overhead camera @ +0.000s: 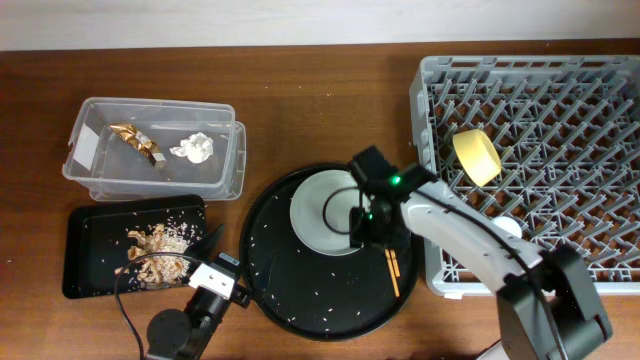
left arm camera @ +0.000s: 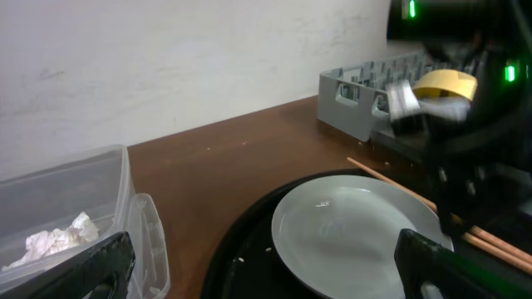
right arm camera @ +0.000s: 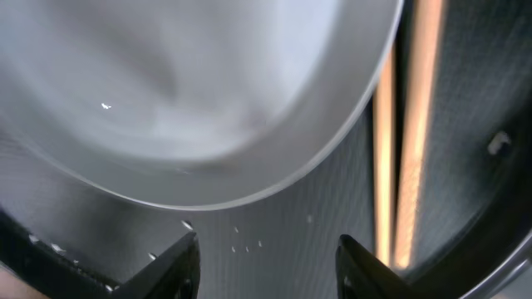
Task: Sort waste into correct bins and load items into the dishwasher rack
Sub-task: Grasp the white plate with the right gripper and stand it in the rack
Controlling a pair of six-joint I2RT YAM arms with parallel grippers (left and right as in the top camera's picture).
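The pale grey plate (overhead camera: 325,212) lies on the round black tray (overhead camera: 300,285), with two wooden chopsticks (overhead camera: 391,272) to its right. My right gripper (overhead camera: 364,232) is open, low over the tray at the plate's right edge; the plate (right arm camera: 191,91) and chopsticks (right arm camera: 407,141) fill its view. My left gripper (overhead camera: 218,248) is open and empty at the tray's left rim, facing the plate (left arm camera: 357,232). The yellow bowl (overhead camera: 477,157) sits in the grey rack (overhead camera: 600,80). Gold wrapper (overhead camera: 138,145) and white tissue (overhead camera: 195,148) lie in the clear tub (overhead camera: 225,170). Food scraps (overhead camera: 160,252) lie in the flat black tray (overhead camera: 85,250).
Rice grains are scattered over the round black tray. The rack takes up the table's right side and the tub and flat tray its left. A white object (overhead camera: 507,226) shows in the rack behind my right arm. Cups are not visible.
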